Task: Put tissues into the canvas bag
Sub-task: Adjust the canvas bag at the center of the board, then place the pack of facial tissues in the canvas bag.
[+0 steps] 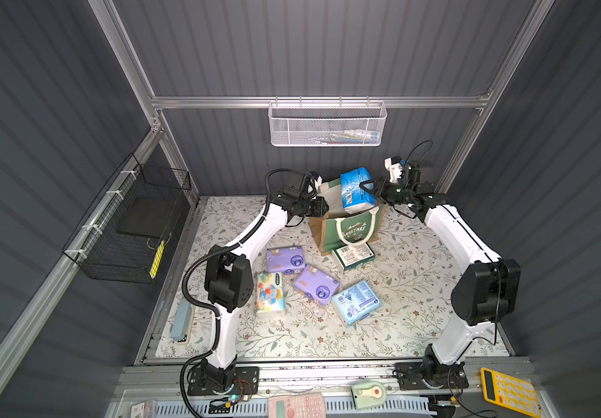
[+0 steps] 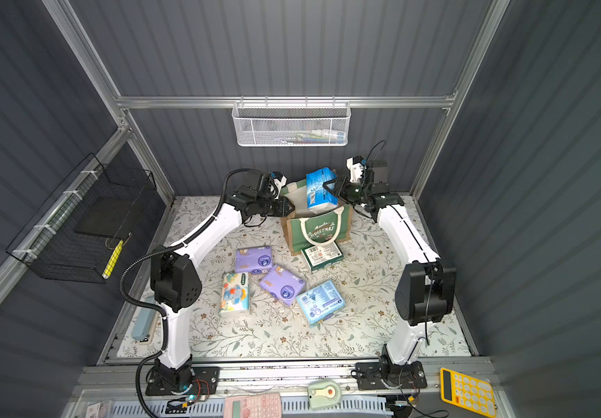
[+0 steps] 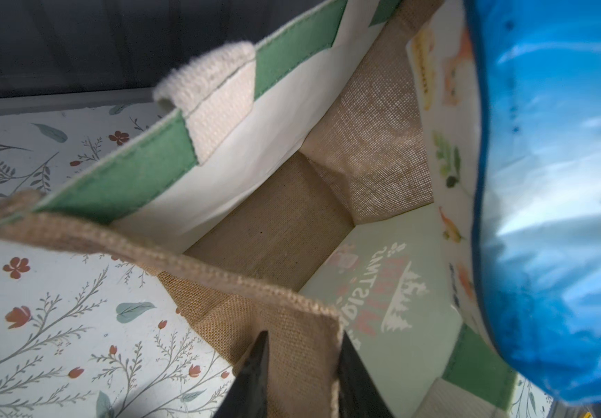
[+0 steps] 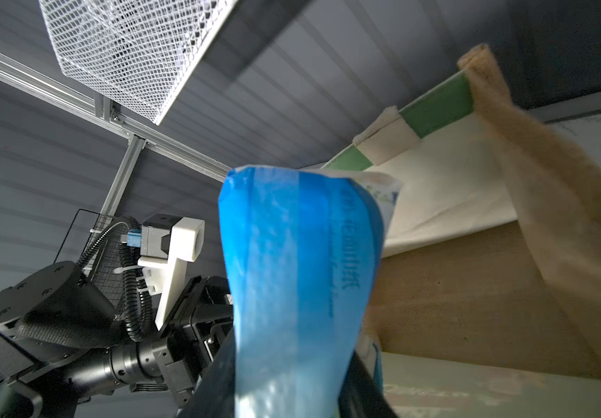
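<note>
The green canvas bag (image 1: 349, 231) (image 2: 318, 231) stands open at the back of the table. My right gripper (image 1: 367, 190) (image 4: 291, 380) is shut on a light blue tissue pack (image 1: 356, 193) (image 4: 299, 271), which hangs upright in the bag's mouth. My left gripper (image 1: 322, 208) (image 3: 302, 347) is at the bag's left burlap side (image 3: 219, 253), its jaws apart with the fabric between them. On the table in front lie two purple packs (image 1: 286, 258) (image 1: 316, 285), a white cartoon pack (image 1: 270, 295), a light blue pack (image 1: 356, 302) and a green-and-white pack (image 1: 353, 256).
A white mesh basket (image 1: 328, 125) hangs on the back rail above the bag. A black wire basket (image 1: 132, 224) hangs on the left wall. A yellow calculator (image 1: 509, 392), a pink calculator (image 1: 297, 405) and a green device (image 1: 368, 394) lie along the front edge.
</note>
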Action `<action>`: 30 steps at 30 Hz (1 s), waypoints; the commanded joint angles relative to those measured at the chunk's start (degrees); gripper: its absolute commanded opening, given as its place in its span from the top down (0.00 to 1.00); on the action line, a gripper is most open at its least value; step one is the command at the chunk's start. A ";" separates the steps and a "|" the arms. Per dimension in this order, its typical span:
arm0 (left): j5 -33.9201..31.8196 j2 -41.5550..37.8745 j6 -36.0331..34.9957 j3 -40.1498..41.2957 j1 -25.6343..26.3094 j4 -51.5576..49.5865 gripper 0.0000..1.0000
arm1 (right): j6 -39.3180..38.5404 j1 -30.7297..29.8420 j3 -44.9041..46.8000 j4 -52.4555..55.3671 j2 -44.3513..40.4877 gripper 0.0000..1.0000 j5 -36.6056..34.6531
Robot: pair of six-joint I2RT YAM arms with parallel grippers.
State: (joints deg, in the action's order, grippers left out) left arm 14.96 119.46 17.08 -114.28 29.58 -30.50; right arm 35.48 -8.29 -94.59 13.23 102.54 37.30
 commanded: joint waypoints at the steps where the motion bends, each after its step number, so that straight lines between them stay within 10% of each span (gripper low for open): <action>1: -0.58 -0.72 -0.82 -1.65 -0.27 -2.56 0.70 | -1.79 -0.65 -2.58 1.51 1.55 0.65 0.85; 18: 13.64 8.14 0.22 -9.61 -0.67 4.89 1.00 | -1.78 -0.06 9.40 2.49 -6.93 0.66 -1.90; 30: 21.08 10.17 3.78 -10.70 0.18 12.89 1.00 | -0.76 0.04 17.92 4.31 -16.89 0.67 -4.94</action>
State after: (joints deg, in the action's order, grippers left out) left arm 32.95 128.95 19.99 -122.80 29.34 -21.37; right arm 34.70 -8.23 -77.47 16.60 88.38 32.84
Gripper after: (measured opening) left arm 0.051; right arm 0.335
